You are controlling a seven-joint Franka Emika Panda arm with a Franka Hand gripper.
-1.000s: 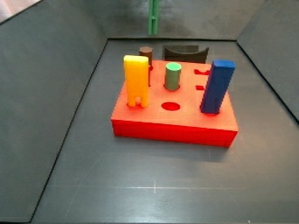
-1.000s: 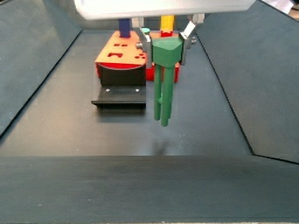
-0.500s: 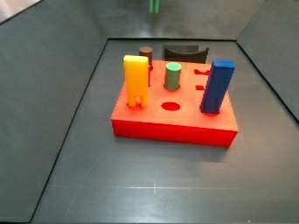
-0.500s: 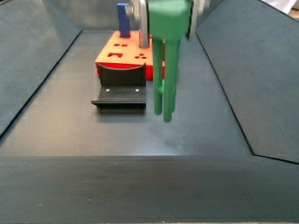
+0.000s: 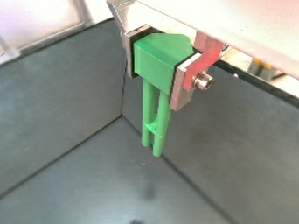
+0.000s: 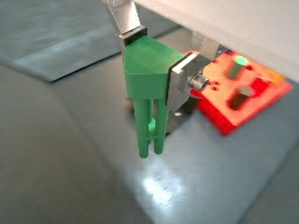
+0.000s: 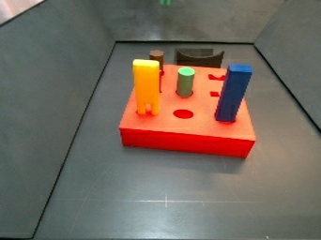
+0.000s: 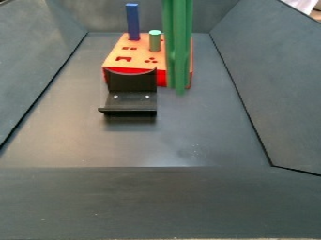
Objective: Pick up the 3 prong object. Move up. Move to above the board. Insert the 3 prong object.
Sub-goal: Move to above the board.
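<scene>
The 3 prong object (image 5: pixel 156 66) is a slender bright-green bar with thin prongs hanging down. My gripper (image 5: pixel 160 59) is shut on its thick head, one silver finger (image 5: pixel 191 73) on each side, as both wrist views show (image 6: pixel 156 68). It hangs high above the dark floor, clear of everything. In a side view the bar (image 8: pixel 179 47) runs down from the frame's top, and the gripper itself is cut off above. The board (image 7: pixel 189 127) is a thick red slab on the floor, seen beyond the bar (image 6: pixel 239 98). Only the bar's tip (image 7: pixel 164 2) shows in a side view.
On the board stand a yellow block (image 7: pixel 146 84), a short green cylinder (image 7: pixel 186 82) and a tall blue block (image 7: pixel 234 92). The dark fixture (image 8: pixel 129 101) sits on the floor beside the board. Grey walls enclose the floor on the sides.
My gripper has risen with the green bar still in it. The bar's prong tips sit higher in both side views, and the gripper has left the top of the frame.
</scene>
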